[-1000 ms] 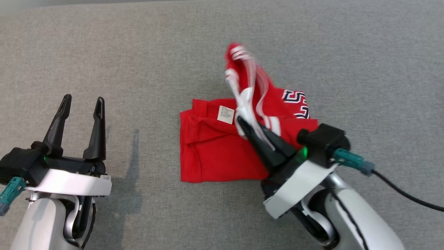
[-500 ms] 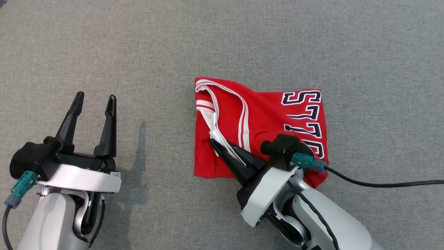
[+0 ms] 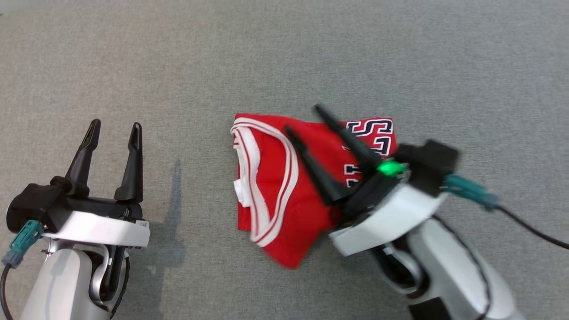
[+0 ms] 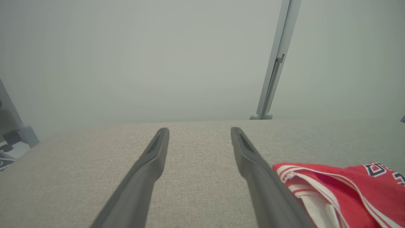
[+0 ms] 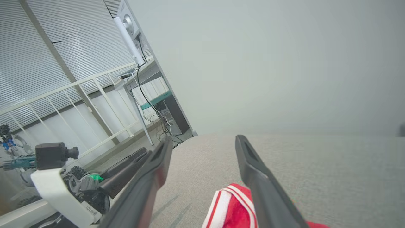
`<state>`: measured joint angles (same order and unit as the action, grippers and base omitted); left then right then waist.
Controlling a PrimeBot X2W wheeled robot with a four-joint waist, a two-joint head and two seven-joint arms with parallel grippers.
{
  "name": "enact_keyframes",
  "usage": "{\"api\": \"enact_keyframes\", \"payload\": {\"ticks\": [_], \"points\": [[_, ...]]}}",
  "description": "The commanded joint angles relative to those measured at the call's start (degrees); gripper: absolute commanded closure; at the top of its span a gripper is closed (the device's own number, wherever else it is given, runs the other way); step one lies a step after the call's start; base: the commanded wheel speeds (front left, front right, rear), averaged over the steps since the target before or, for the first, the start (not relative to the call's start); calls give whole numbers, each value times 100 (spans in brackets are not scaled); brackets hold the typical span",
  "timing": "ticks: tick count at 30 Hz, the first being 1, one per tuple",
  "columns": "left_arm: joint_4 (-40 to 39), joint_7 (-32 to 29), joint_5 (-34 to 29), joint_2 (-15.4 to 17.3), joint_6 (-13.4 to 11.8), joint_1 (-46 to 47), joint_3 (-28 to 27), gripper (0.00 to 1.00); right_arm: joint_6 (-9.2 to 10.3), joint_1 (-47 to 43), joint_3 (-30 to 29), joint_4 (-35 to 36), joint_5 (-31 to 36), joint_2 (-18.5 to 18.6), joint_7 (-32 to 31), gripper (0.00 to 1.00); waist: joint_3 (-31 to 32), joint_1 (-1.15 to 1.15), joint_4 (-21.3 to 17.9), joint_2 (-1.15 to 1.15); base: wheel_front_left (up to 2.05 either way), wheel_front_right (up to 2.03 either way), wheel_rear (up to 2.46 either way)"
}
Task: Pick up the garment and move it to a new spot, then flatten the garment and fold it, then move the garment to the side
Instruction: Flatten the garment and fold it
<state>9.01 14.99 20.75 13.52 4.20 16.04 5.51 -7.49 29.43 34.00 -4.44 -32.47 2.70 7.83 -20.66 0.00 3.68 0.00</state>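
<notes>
Red garment (image 3: 271, 186) is noted lying rumpled on the grey surface (image 3: 178, 66), right part hidden under the arm. Right gripper (image 3: 302, 118) is held just above it, jaws spread, nothing pinched. Left gripper (image 3: 115, 124) is well apart leftward, jaws spread, empty. Right arm is judged nearer.

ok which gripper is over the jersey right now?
The right gripper: its fingers are spread above the red garment. The left gripper, also open, stands off to the side over bare grey surface.
</notes>
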Motion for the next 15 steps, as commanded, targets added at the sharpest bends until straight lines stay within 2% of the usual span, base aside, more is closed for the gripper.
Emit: {"api": "enact_keyframes", "payload": {"ticks": [1, 9, 15], "points": [[4, 20, -7, 26, -29, -49, -43, 0, 0, -154, -255, 140, 108, 92, 43, 0, 56, 0, -59, 0, 0, 0, 0], [-33, 19, 24, 50, -172, -226, -138, 0, 0, -963, -2236, 1009, 845, 311, -131, 0, 223, 0, -215, 0, 0, 0, 0], [-163, -8, 41, 24, -353, -426, -214, 0, 0, -1585, -3321, 1053, 1488, 586, -167, 0, 402, 0, -277, 0, 0, 0, 0]]}}
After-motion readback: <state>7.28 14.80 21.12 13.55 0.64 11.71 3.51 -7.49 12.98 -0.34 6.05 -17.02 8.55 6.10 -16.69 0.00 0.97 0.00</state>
